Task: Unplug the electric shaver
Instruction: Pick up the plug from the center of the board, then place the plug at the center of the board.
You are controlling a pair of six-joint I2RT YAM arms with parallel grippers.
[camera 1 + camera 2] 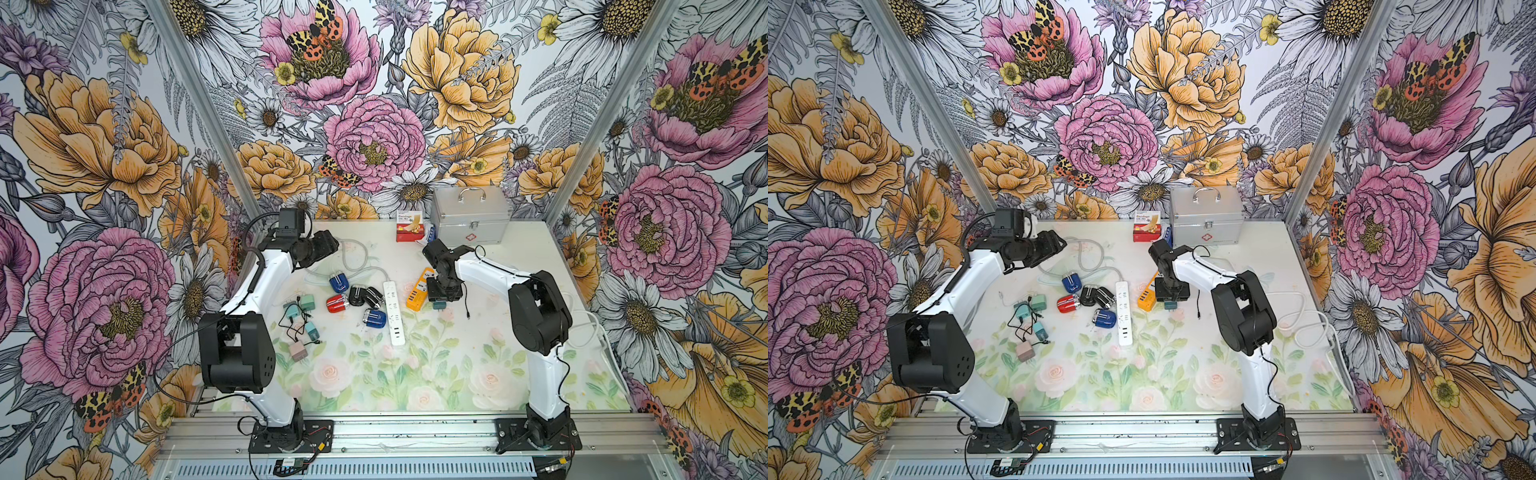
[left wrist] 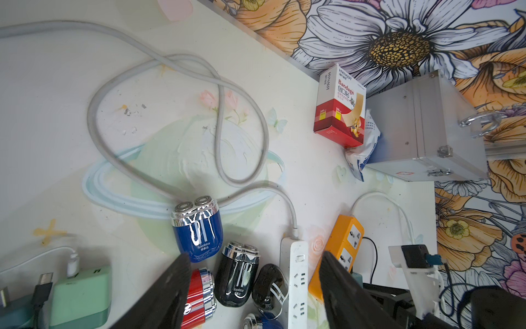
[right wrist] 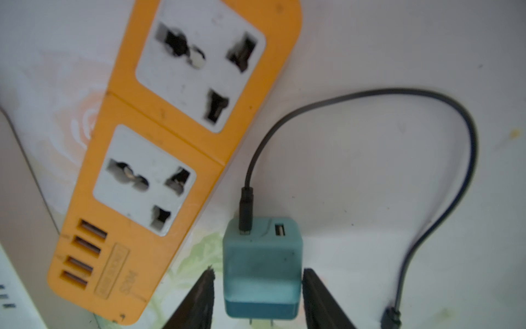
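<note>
We see the right gripper point(image 3: 257, 273) low over the bench point(image 1: 478, 353), its fingers standing on either side of a teal adapter point(image 3: 262, 267). On one side a thin strip of bench shows between finger and adapter. On the other side the finger sits right at the adapter's edge, so the jaws straddle it at a middling width and are not clamped. The adapter lies flat just beside the orange power strip point(image 3: 170, 159), with its two prongs bare and clear of the strip's sockets. A black cable point(image 3: 444, 108) is plugged into the adapter's USB port, loops away, and ends loose on the bench.

The shavers lie in a cluster well apart from that adapter, on the far side of the white power strip point(image 1: 393, 311). They are a blue shaver point(image 1: 338, 282) farthest back, two black shavers point(image 1: 357, 294) side by side, a red shaver point(image 1: 336, 303), and a second blue shaver point(image 1: 374, 318) touching the white strip.

The left gripper point(image 2: 254, 256) hangs above the back of that cluster with its jaws wide and nothing between them. Several small adapters point(image 1: 299, 320) with tangled leads lie nearer the left arm. A bandage box point(image 1: 409, 226) and a metal case point(image 1: 469, 216) stand against the back wall.
</note>
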